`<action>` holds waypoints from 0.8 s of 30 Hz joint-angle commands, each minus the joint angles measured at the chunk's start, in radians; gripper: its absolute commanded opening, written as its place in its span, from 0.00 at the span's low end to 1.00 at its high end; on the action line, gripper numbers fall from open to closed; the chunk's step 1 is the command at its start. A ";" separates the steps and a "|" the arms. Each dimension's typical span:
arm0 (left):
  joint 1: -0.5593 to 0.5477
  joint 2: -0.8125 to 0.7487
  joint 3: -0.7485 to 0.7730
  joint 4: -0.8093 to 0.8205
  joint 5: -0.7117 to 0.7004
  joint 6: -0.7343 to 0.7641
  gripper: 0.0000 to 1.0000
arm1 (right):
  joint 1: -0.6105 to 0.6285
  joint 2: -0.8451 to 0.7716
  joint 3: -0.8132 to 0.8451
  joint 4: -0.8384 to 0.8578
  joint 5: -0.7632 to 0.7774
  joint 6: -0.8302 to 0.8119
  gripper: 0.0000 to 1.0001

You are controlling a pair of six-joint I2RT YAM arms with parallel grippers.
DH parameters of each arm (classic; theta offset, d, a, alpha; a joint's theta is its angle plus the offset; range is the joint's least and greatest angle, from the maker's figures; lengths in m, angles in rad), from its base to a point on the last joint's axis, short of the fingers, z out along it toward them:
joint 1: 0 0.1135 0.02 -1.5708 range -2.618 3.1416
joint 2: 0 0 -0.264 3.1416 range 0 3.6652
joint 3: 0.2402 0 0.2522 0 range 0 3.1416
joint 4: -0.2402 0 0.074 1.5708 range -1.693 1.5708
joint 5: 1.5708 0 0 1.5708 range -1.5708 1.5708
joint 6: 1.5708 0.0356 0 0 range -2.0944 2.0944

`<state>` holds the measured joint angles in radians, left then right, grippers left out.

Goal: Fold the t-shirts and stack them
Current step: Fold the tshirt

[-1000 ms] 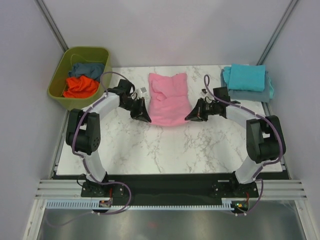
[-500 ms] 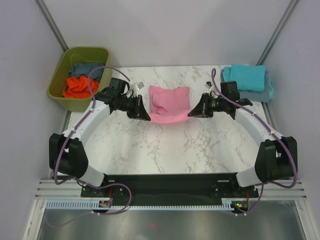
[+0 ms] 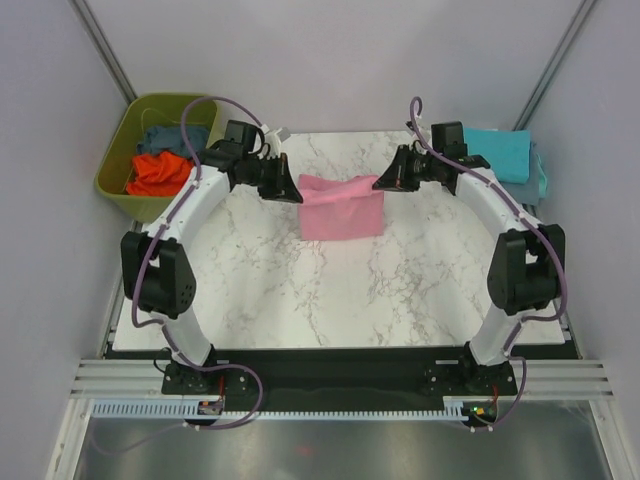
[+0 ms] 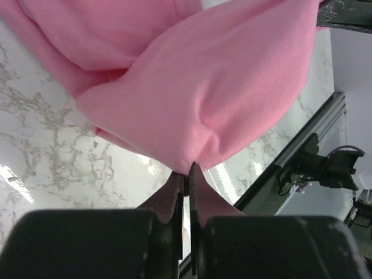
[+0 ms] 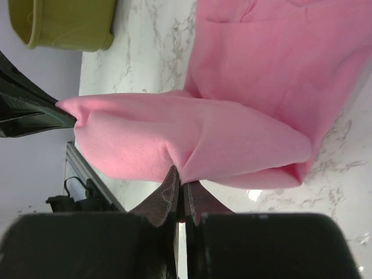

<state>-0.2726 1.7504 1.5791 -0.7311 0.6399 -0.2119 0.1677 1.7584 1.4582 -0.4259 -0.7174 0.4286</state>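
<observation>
Pink t-shirt (image 3: 343, 208): soft, light, limp, doubled over itself, well right of the green tub (image 3: 115, 170). Clamped at its two near corners by left gripper (image 3: 290, 190) and right gripper (image 3: 385, 183), both closed tight on cloth. Probably sags between grips; best taken at corners, through both layers. Underneath, smooth marble table (image 3: 300, 290). Farthest right of the tub, turquoise shirt (image 3: 497, 155); inside the tub, orange shirt (image 3: 160, 172).
</observation>
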 commanded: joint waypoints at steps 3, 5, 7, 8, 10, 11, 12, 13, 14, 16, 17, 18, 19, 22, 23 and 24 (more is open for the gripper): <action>0.010 0.099 0.137 0.019 -0.066 0.071 0.02 | -0.028 0.110 0.146 0.035 0.059 -0.063 0.00; 0.010 0.152 0.185 0.028 -0.084 0.075 0.02 | -0.033 0.156 0.189 0.047 0.064 -0.067 0.00; 0.010 0.204 0.234 0.042 -0.098 0.082 0.02 | -0.034 0.202 0.218 0.053 0.067 -0.073 0.00; 0.010 0.222 0.251 0.048 -0.105 0.088 0.02 | -0.033 0.219 0.249 0.061 0.068 -0.074 0.00; 0.010 0.260 0.297 0.062 -0.123 0.094 0.02 | -0.033 0.275 0.296 0.075 0.068 -0.073 0.00; 0.012 0.296 0.312 0.067 -0.140 0.103 0.02 | -0.033 0.295 0.310 0.094 0.068 -0.058 0.00; 0.012 0.317 0.327 0.073 -0.147 0.103 0.02 | -0.034 0.318 0.326 0.105 0.068 -0.051 0.00; 0.010 0.333 0.356 0.076 -0.157 0.106 0.02 | -0.034 0.357 0.343 0.113 0.068 -0.045 0.00; 0.010 0.363 0.369 0.088 -0.169 0.108 0.02 | -0.031 0.378 0.378 0.122 0.068 -0.036 0.00; 0.012 0.388 0.409 0.098 -0.181 0.109 0.02 | -0.031 0.433 0.430 0.128 0.067 -0.031 0.00; 0.012 0.417 0.420 0.104 -0.190 0.108 0.02 | -0.033 0.449 0.444 0.128 0.070 -0.030 0.00; 0.015 0.428 0.432 0.108 -0.194 0.109 0.02 | -0.031 0.478 0.458 0.130 0.073 -0.028 0.00; 0.016 0.443 0.450 0.114 -0.200 0.106 0.02 | -0.031 0.493 0.477 0.131 0.075 -0.027 0.00; 0.018 0.491 0.493 0.140 -0.285 0.072 0.08 | -0.033 0.541 0.505 0.157 0.073 -0.010 0.07; 0.018 0.501 0.508 0.145 -0.333 0.059 0.14 | -0.031 0.550 0.513 0.170 0.070 -0.005 0.27; 0.018 0.517 0.525 0.150 -0.353 0.062 0.31 | -0.033 0.559 0.521 0.180 0.069 -0.007 0.38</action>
<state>-0.2630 2.2429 2.0224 -0.6464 0.3996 -0.1505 0.1398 2.3013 1.9129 -0.3187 -0.6495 0.4107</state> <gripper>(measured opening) 0.247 0.316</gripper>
